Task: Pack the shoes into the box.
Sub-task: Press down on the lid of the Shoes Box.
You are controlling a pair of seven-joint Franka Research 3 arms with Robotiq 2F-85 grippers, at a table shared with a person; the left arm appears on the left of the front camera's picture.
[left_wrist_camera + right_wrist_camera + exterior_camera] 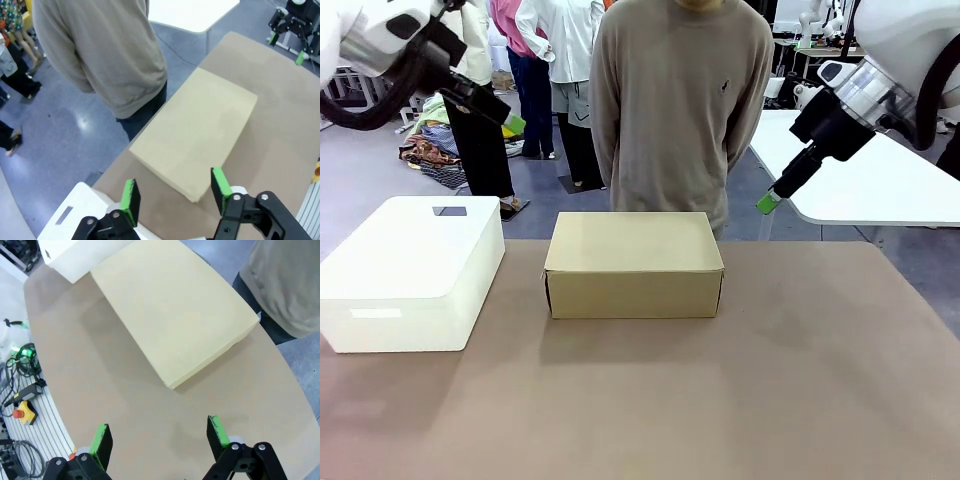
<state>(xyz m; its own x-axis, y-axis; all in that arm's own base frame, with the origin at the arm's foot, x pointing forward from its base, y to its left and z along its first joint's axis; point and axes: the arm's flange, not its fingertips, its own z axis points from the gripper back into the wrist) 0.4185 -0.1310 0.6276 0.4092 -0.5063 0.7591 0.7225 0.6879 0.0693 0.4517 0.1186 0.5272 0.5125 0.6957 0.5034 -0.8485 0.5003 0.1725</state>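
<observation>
Your left gripper and right gripper both hang empty with jaws apart, the closed cardboard shoebox well beyond their tips, probably parked clear since its lid is down.

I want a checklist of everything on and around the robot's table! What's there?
Surface: brown table, mostly bare.
Job's things: cardboard box at the middle, lid shut; shoes nothing seen.
Clutter: white box on the robot's left of the cardboard box.
Grippers: left gripper and right gripper both open, empty, above the table.
Cables: cables beside the table.
Surroundings: person standing behind the cardboard box; white table beyond.
</observation>
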